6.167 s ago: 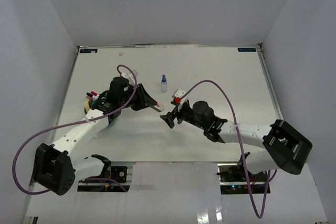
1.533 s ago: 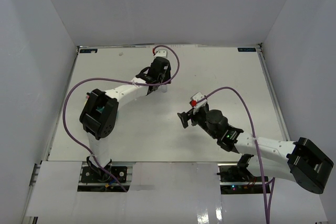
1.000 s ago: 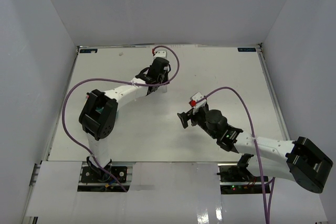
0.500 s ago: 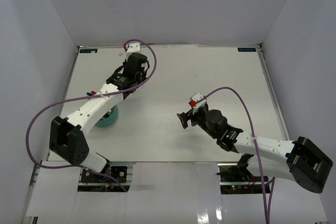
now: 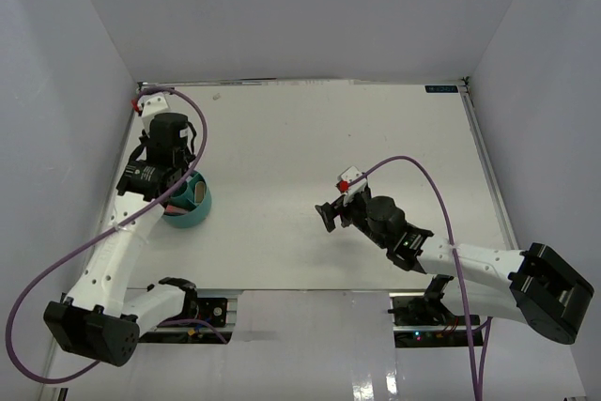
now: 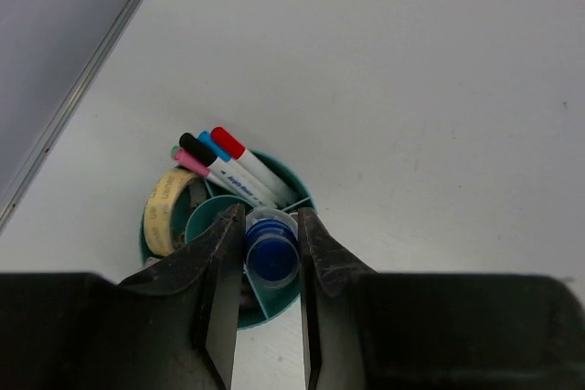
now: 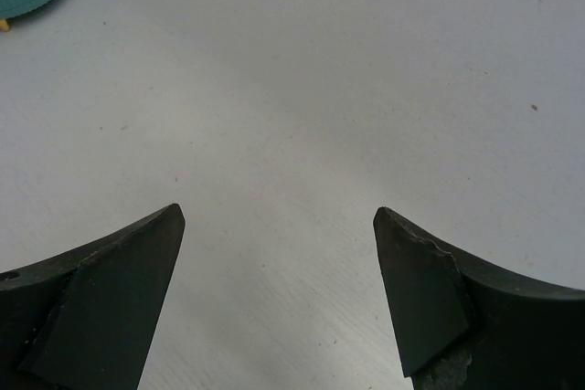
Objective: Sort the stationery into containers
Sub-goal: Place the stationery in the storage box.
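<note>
1. Left wrist view: the left fingers (image 6: 218,267) stand narrow, clamped on either side of the blue-capped bottle (image 6: 271,255). The bottle is upright, its cap facing the camera.
2. The bottle is over the round teal cup (image 6: 294,191), at a divided compartment near the cup's middle. Whether its base touches the bottom cannot be told.
3. Inside the cup, the pens (image 6: 239,171) with red, blue, black and pink caps lean out toward 11 o'clock. The tan roll of tape (image 6: 167,207) stands on edge in the 9 o'clock compartment.
4. From above, the cup stands at the 9 o'clock side of the white desk (image 5: 376,129), close to its left edge, with the left wrist over it.
5. The right fingers (image 7: 105,280) are spread wide with nothing between them. They hang over bare desk just off the middle toward 5 o'clock, well apart from the cup.
</note>
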Action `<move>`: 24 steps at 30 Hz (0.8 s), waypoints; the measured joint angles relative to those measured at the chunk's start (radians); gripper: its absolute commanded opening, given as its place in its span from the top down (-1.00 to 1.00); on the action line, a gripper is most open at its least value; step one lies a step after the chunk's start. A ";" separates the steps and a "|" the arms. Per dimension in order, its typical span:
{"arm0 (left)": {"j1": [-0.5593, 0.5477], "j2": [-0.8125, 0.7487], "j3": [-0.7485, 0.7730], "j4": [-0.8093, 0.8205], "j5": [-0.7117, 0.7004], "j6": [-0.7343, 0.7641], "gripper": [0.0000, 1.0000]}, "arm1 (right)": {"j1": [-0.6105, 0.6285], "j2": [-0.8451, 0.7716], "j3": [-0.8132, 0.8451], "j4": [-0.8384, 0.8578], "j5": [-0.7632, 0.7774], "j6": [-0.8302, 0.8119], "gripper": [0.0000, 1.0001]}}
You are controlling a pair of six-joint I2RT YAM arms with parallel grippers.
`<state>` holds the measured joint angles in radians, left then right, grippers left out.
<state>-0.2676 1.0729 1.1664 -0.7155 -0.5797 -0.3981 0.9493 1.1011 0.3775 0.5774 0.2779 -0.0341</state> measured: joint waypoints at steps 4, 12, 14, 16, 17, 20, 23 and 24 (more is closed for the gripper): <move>0.043 -0.016 -0.038 -0.035 0.004 0.017 0.76 | 0.000 0.000 0.000 0.000 -0.001 0.000 -0.81; 0.072 -0.077 -0.109 -0.039 0.011 0.035 0.76 | 0.000 0.007 0.000 0.000 -0.013 0.000 -0.81; 0.073 -0.092 -0.130 -0.017 0.011 0.037 0.76 | 0.000 0.007 0.000 0.000 -0.016 0.000 -0.81; 0.075 -0.108 -0.158 0.005 0.010 0.039 0.76 | 0.000 0.007 0.000 0.000 -0.019 0.000 -0.81; 0.076 -0.114 -0.171 0.016 0.009 0.039 0.76 | 0.000 0.007 0.000 0.000 -0.019 0.000 -0.81; 0.081 -0.129 -0.214 0.059 0.007 0.040 0.76 | 0.000 0.007 0.000 0.000 -0.019 0.000 -0.81; 0.091 -0.133 -0.251 0.089 0.007 0.039 0.72 | 0.000 0.007 0.000 0.000 -0.019 0.000 -0.81; 0.095 -0.132 -0.261 0.099 0.007 0.038 0.67 | 0.000 0.007 0.000 0.000 -0.019 0.000 -0.81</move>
<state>-0.1722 0.9405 0.9054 -0.6167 -0.5724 -0.3599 0.9493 1.1084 0.3775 0.5774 0.2584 -0.0338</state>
